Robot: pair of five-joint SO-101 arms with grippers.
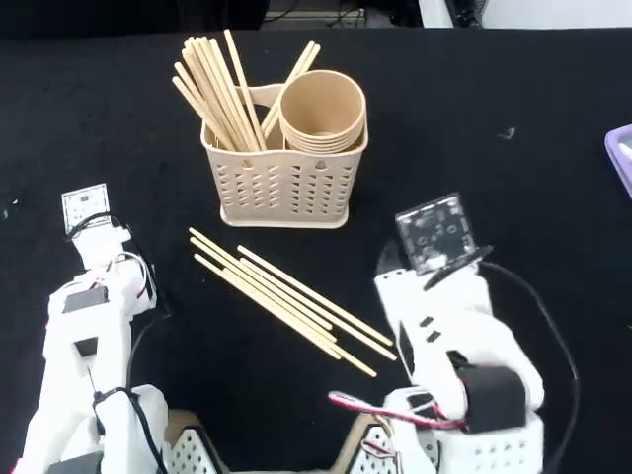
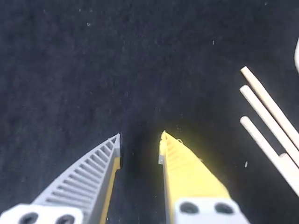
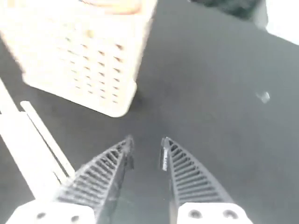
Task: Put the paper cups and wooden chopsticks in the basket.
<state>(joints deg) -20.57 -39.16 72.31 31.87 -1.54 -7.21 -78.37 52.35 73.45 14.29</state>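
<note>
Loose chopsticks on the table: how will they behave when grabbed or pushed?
The loose chopsticks look thin, straight, wooden: probably stiff and very light. Lying side by side on the table, a push likely rolls or scatters them. Pinching one may drag neighbours.

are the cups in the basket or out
In. The cups stand stacked and upright inside the basket, beside some chopsticks.
</note>
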